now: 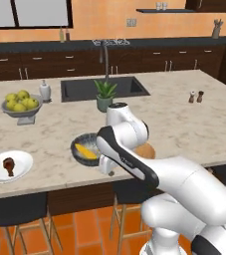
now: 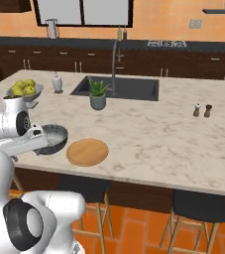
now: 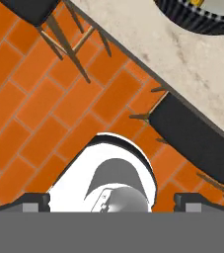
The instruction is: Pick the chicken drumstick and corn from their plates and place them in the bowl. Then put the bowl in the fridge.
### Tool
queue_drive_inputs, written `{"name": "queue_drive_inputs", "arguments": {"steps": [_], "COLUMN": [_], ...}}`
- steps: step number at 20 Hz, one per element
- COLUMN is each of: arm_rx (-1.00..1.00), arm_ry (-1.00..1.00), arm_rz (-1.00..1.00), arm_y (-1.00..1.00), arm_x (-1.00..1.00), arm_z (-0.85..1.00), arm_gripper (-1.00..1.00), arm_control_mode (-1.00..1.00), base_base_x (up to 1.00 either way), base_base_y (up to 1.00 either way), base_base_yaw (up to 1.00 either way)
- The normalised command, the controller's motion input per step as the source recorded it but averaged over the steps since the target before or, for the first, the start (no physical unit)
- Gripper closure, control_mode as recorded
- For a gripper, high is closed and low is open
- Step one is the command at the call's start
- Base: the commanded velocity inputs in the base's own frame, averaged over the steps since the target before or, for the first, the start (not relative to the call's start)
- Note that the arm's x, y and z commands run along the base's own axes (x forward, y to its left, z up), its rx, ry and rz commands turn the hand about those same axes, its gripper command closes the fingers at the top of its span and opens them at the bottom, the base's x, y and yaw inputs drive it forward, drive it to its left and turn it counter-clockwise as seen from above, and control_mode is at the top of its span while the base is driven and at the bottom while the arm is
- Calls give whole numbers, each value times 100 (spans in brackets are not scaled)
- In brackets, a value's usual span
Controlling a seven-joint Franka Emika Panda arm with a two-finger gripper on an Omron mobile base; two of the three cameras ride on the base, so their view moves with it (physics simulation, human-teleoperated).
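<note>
Near the counter's front edge, bowl (image 1: pixel 83 149) sits upright, corn (image 1: pixel 88 151) lying inside it, yellow against the grey interior. Wooden plate (image 2: pixel 87 152) lies just beside the bowl, bare on top, partly hidden by the arm in the left base view. Chicken drumstick (image 1: pixel 8 166) rests on the white plate (image 1: pixel 21 169), well apart toward the counter's left end. Gripper (image 3: pixel 111 201) hangs past the counter edge over orange floor tiles and dark stools (image 3: pixel 195 141), fingers (image 3: pixel 34 201) spread wide, nothing between them. Farther back: fruit bowl (image 1: pixel 21 112), potted plant (image 1: pixel 105 95), sink (image 1: pixel 129 86), shakers (image 1: pixel 195 96).
</note>
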Motion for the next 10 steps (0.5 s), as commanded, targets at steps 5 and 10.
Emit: {"name": "queue_drive_inputs", "arguments": {"steps": [5, 10], "arm_rx": [0, 0], "arm_ry": [0, 0], "arm_rz": [0, 0], "arm_y": [0, 0], "arm_x": [0, 0], "arm_z": [0, 0], "arm_gripper": [-100, -100], "arm_control_mode": [100, 100], "base_base_x": [12, 31], "base_base_y": [98, 70], "base_base_yaw": [-11, -8]}}
